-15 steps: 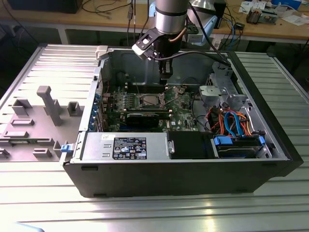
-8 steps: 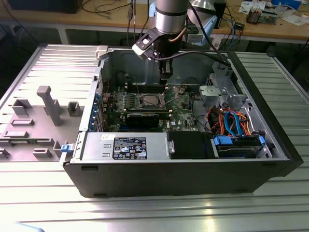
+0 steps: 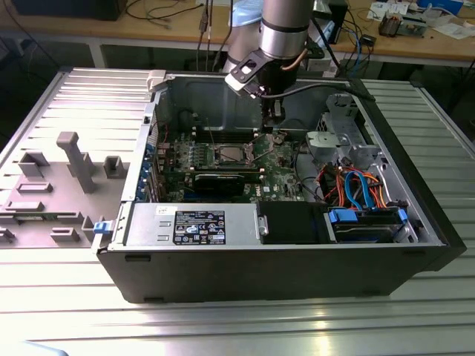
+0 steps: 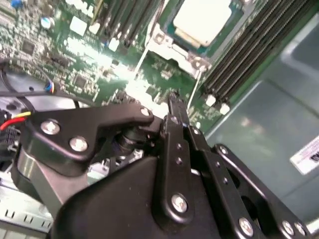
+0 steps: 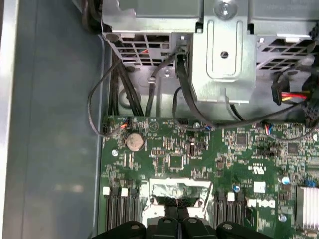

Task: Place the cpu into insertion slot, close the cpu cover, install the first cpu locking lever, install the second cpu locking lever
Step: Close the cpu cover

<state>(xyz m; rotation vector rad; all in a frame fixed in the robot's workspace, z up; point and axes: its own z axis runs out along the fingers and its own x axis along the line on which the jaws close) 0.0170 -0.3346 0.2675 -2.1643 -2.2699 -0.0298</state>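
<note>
Inside the insertion slot (image 4: 162,44) lies the cpu (image 4: 202,20), gripper (image 4: 174,99) nearby.

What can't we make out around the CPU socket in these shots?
- Second wrist view: the cpu is cut off by the picture's edge, and blur and glare hide how the cpu cover sits.
- First wrist view: the claw hides part of the insertion slot, and glare washes out the rest.
- Exterior view: the insertion slot is too small to show whether it is locked down.
</note>
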